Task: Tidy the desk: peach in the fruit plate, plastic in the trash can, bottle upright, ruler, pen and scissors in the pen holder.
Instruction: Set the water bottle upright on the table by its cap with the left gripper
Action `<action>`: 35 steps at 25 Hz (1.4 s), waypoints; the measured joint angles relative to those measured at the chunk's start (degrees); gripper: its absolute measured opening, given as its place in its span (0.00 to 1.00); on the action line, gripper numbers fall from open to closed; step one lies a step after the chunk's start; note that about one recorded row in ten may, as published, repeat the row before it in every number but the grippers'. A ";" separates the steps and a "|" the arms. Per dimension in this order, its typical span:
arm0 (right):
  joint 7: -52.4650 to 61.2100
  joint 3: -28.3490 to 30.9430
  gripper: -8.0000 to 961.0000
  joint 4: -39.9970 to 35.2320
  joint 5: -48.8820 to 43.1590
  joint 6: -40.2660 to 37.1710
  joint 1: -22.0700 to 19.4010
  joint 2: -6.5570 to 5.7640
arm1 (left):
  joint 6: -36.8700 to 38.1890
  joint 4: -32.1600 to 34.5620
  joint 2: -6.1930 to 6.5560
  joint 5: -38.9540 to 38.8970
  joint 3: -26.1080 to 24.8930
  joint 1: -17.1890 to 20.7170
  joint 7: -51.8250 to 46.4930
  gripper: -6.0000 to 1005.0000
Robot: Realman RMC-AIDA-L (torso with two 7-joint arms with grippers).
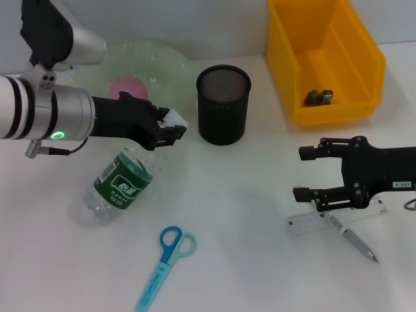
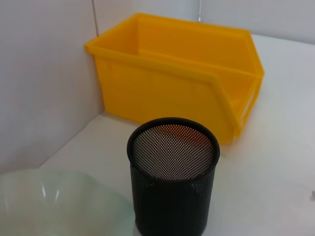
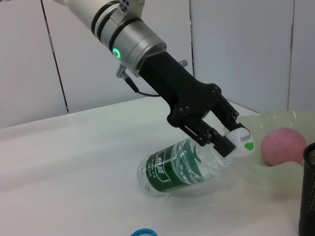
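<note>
Nearest the head camera: blue scissors (image 1: 166, 260), flat, well clear of both jaws. Yellow trash bin (image 1: 325, 58) beyond the right gripper (image 1: 309, 174), plastic already inside. Left gripper (image 1: 170, 129) clamped on the neck of the water bottle (image 1: 123, 182), tilted, base down, likely mid-righting. Right jaws apart just above ruler (image 1: 338, 218) and pen (image 1: 354, 239). Peach (image 1: 128, 88) in plate (image 1: 153, 55). Pen holder (image 1: 223, 104) beside the left jaws.

Bright, even light; soft shadows
</note>
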 joint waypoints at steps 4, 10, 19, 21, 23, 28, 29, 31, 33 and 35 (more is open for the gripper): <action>0.66 -0.02 0.85 -0.90 0.02 -0.06 0.06 0.35 | -0.05 1.44 0.00 -1.10 -0.21 1.47 0.53 0.44; 1.35 -0.10 0.85 -2.45 -0.03 -0.56 -0.09 1.09 | -0.05 3.62 0.00 -1.51 -0.37 2.52 0.64 0.44; 1.53 -0.09 0.85 -2.93 -0.03 -0.78 -0.35 1.22 | 0.11 5.16 0.08 -2.09 -1.66 3.29 0.69 0.44; 1.53 -0.09 0.85 -2.97 -0.03 -0.77 -0.35 1.22 | 0.11 5.36 0.08 -2.41 -1.77 3.49 0.71 0.44; 1.53 -0.09 0.85 -3.00 -0.03 -0.68 -0.35 1.23 | 0.11 6.09 0.09 -3.22 -2.35 4.12 1.08 0.44; 1.52 -0.09 0.85 -3.00 -0.27 -0.66 -0.20 1.24 | 0.11 7.22 0.09 -4.30 -2.51 5.01 1.29 0.44; 1.51 -0.09 0.85 -3.00 -0.40 -0.65 -0.17 1.24 | 0.11 7.22 0.09 -4.30 -2.51 5.01 1.29 0.44; 1.51 -0.08 0.85 -3.00 -0.43 -0.65 -0.14 1.24 | 0.10 7.49 0.09 -4.56 -2.51 5.17 1.30 0.44; 1.51 -0.09 0.85 -2.99 -0.45 -0.64 -0.10 1.23 | 0.07 7.49 0.08 -4.58 -2.51 5.17 1.30 0.44; 1.51 -0.09 0.85 -2.99 -0.46 -0.62 -0.09 1.24 | -0.16 7.44 0.04 -4.65 -2.50 5.27 1.34 0.44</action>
